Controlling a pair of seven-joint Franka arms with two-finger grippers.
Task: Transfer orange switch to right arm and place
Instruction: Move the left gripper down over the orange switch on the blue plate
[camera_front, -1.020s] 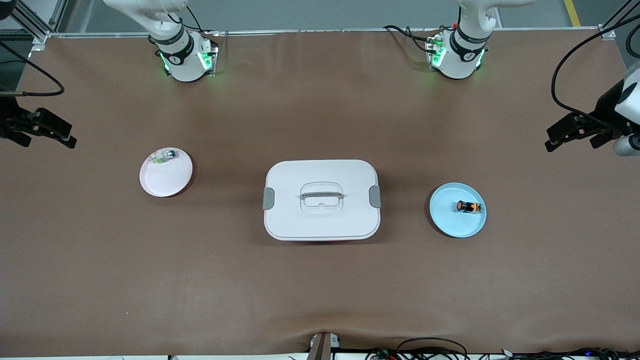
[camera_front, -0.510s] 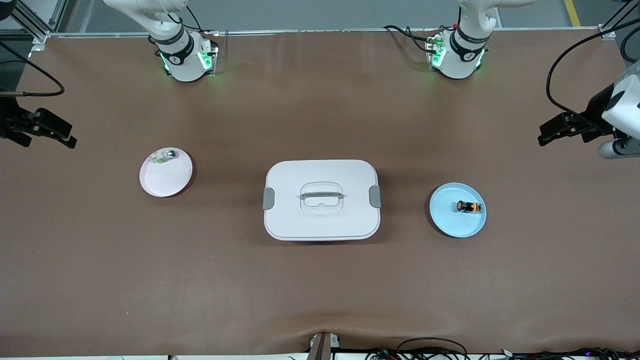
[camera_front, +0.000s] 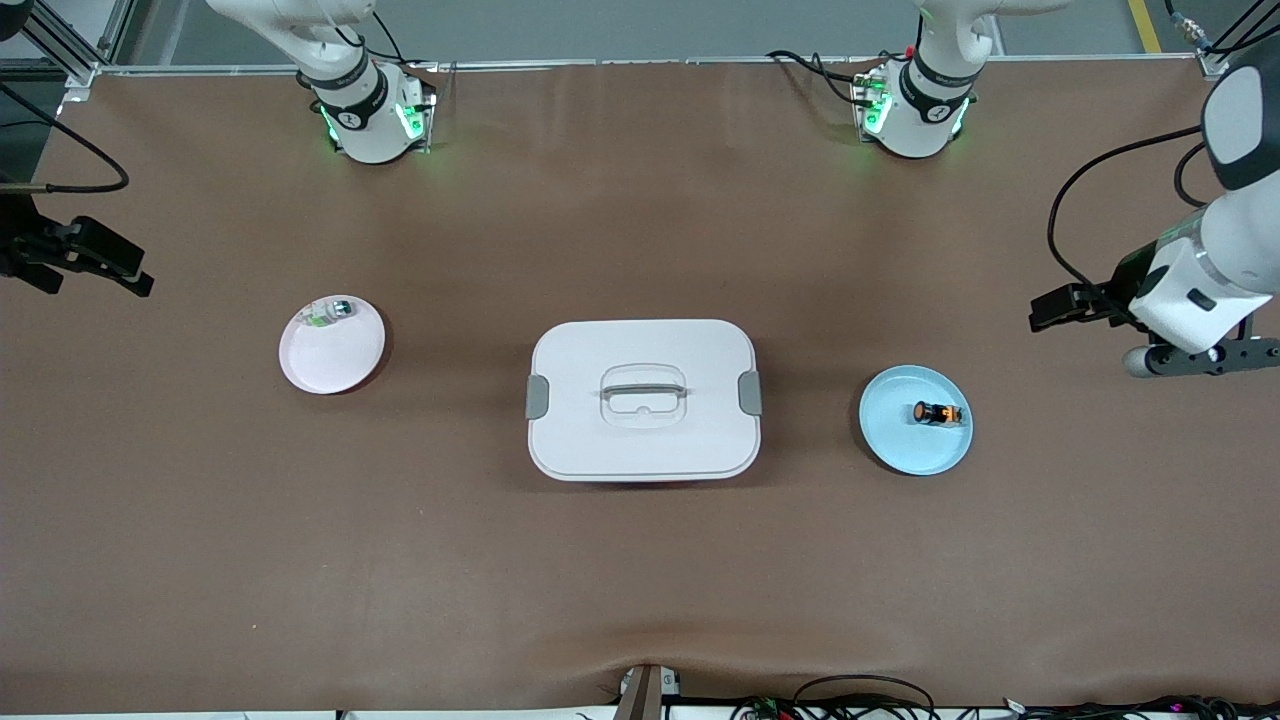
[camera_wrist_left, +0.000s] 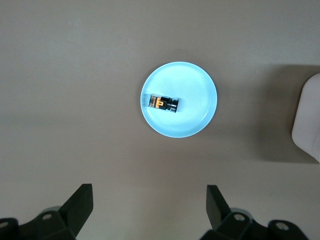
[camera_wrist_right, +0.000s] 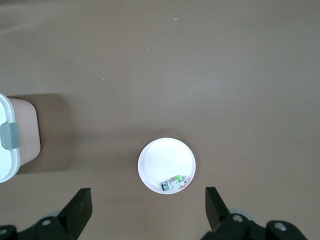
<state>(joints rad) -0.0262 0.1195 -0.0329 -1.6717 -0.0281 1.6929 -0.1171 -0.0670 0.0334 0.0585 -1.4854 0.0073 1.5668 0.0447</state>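
Two round plates on brown desk (camera_front: 640, 580), white lidded box (camera_front: 643, 400) between. Tiny black cylindrical orange switch (camera_front: 937, 413) lying on its side on pale blue plate (camera_front: 900, 440), toward the left arm's end; clear-and-green silvery switch (camera_front: 330, 311) on white plate (camera_front: 330, 365). Left claw (camera_front: 1050, 308) over bare desk near blue plate, fingers spread wide and empty (only left wrist view shows the spread (camera_wrist_left: 82, 200)). Right claw (camera_front: 110, 270) waiting over its desk end, equally wide in right wrist view. Compared with a second ago: left claw closer to blue plate, right claw unmoved.
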